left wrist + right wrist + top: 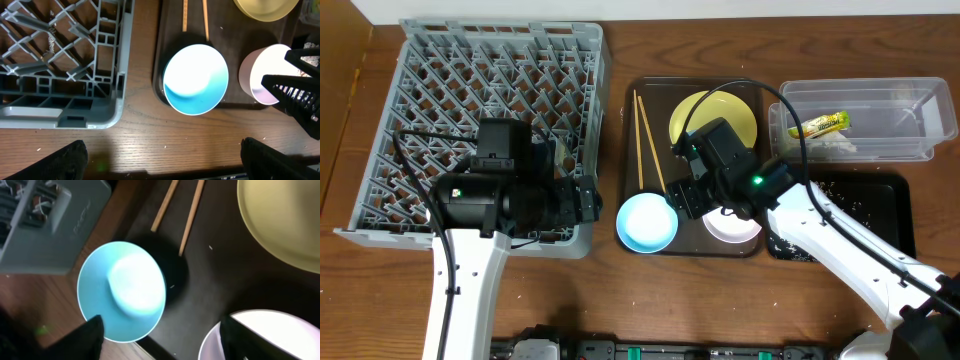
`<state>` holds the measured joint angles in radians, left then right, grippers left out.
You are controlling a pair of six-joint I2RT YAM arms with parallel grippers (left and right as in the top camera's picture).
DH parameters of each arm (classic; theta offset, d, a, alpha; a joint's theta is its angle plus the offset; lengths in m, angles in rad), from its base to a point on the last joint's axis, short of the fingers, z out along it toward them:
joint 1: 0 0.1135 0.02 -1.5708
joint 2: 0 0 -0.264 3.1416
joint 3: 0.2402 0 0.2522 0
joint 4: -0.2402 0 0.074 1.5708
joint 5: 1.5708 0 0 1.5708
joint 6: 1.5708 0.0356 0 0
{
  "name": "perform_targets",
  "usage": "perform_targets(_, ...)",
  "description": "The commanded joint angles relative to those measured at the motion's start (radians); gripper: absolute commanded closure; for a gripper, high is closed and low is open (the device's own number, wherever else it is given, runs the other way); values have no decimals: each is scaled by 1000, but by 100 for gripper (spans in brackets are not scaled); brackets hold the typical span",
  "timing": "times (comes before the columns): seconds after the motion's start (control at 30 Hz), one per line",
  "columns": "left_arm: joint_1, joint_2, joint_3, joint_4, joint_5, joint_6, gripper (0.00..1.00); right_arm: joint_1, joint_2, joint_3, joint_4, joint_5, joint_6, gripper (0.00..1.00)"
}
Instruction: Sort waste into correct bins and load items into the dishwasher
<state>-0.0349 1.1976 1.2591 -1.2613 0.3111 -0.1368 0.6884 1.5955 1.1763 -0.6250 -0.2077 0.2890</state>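
The light-blue bowl (647,222) sits at the front left corner of the brown serving tray (752,90), with the white bowl (733,228) to its right, the yellow plate (715,118) behind and two chopsticks (645,140) at the left. My right gripper (688,196) is open and empty, low over the tray between the two bowls (165,340). My left gripper (588,200) is open and empty (162,162) by the grey dish rack's (490,130) front right corner. The yellow-green wrapper (818,125) and a white tissue (838,148) lie in the clear tub (920,100).
The black tray (890,215) at the front right holds whitish crumbs (845,205); my right arm crosses its left part. A few specks lie on the wood in front of the blue bowl (196,80). The rack (60,60) holds no dishes.
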Motion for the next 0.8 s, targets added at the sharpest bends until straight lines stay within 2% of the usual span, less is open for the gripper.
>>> perform_targets(0.0,-3,-2,0,-6,-13,10,2,-1,6,5,-3,8,2,1)
perform_targets(0.53,-3,-3,0,-6,-13,10,2,-4,5,5,-40,-24,-5,1)
perform_targets(0.67,-3,-3,0,-6,-13,10,2,-66,-41,5,-49,0,-70,1)
perform_targets(0.77,-3,-3,0,-6,-13,10,2,-134,-143,5,-27,3,-164,1)
